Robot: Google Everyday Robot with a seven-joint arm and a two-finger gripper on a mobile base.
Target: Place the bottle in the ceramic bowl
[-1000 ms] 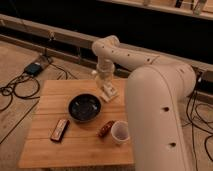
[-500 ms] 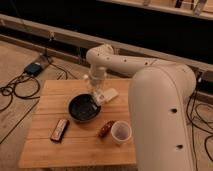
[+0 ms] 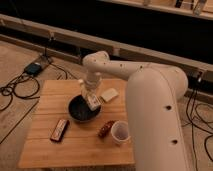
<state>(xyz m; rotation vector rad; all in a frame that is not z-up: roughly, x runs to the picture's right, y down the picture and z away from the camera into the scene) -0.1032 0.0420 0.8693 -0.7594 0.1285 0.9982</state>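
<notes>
The dark ceramic bowl (image 3: pixel 79 112) sits left of centre on the wooden table (image 3: pixel 45 150). My gripper (image 3: pixel 89 98) hangs straight down over the bowl's right rim. It is shut on the small white bottle (image 3: pixel 93 103), whose lower end with the darker label hangs just inside the bowl's rim. The white arm reaches in from the right and hides the table's right side.
A flat cream block (image 3: pixel 109 95) lies just right of the gripper. A white cup (image 3: pixel 120 132) and a brown object (image 3: pixel 105 129) sit near the front right. A dark flat bar (image 3: pixel 60 130) lies front left. Cables and a box (image 3: pixel 34 68) are on the floor to the left.
The gripper has moved left and down with the bottle, from above the cream block to over the bowl's right rim.
</notes>
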